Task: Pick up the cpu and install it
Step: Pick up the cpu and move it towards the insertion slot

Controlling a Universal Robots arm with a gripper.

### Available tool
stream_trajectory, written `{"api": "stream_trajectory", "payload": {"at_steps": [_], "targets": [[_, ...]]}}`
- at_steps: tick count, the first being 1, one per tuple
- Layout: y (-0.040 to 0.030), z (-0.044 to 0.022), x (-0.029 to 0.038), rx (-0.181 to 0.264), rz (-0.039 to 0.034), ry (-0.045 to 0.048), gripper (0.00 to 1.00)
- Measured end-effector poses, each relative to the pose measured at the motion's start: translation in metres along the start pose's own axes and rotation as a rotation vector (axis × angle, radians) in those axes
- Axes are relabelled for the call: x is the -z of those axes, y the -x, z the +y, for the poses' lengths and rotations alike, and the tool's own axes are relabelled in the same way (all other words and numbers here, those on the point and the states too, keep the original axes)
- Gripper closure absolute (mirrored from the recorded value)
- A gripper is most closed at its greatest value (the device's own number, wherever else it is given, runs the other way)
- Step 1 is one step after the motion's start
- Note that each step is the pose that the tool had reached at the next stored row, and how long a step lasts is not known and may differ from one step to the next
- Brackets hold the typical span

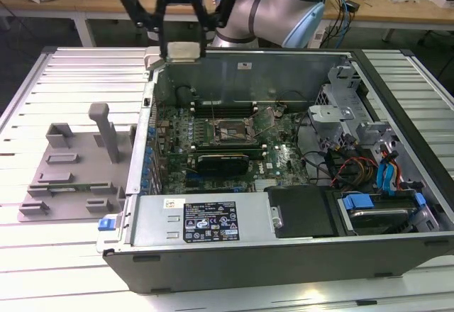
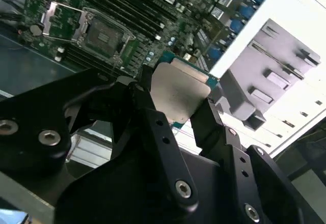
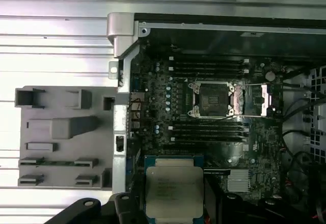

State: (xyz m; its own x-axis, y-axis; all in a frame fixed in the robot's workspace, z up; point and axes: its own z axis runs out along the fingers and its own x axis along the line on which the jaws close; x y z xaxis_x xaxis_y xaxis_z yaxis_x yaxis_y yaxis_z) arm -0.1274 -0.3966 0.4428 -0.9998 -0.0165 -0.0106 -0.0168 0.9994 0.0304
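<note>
A grip on two opposite edges was all my gripper had on the cpu, above the computer case; I feared a slip or a tilted landing on the socket.

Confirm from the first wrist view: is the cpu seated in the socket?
No, the cpu is held in the gripper, away from the open, empty socket.
</note>
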Motion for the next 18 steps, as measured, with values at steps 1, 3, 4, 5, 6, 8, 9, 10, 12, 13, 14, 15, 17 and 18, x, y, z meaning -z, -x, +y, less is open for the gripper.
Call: {"api": "stream_trajectory", "payload": {"at_steps": [1, 3, 4, 5, 6, 8, 9, 10, 12, 13, 14, 15, 17, 18], "targets": [[0.0090, -0.0001, -0.0004, 0.000, 0.0000, 0.0001, 0.45], [0.0297, -0.0006, -0.0023, 0.000, 0.0004, 0.0000, 0.45], [0.0347, -0.0007, -0.0048, 0.000, 0.0005, 0.0000, 0.45], [0.0365, -0.0008, -0.0062, 0.000, 0.0006, 0.0001, 0.45], [0.0388, -0.0009, -0.0080, 0.000, 0.0007, 0.0001, 0.45], [0.0471, -0.0012, -0.0160, 0.000, 0.0012, -0.0001, 0.45], [0.0506, -0.0014, -0.0199, 0.000, 0.0020, 0.0001, 0.45], [0.0544, -0.0014, -0.0250, 0.000, 0.0036, 0.0000, 0.45], [0.0564, -0.0013, -0.0288, 0.000, 0.0048, 0.0001, 0.45], [0.0582, -0.0011, -0.0337, 0.000, 0.0063, 0.0000, 0.45], [0.0591, -0.0006, -0.0368, 0.000, 0.0073, -0.0001, 0.45], [0.0600, 0.0002, -0.0402, 0.000, 0.0080, 0.0001, 0.45], [0.0618, 0.0025, -0.0469, -0.001, 0.0097, 0.0000, 0.45], [0.0623, 0.0036, -0.0490, -0.001, 0.0101, 0.0002, 0.45]]}}
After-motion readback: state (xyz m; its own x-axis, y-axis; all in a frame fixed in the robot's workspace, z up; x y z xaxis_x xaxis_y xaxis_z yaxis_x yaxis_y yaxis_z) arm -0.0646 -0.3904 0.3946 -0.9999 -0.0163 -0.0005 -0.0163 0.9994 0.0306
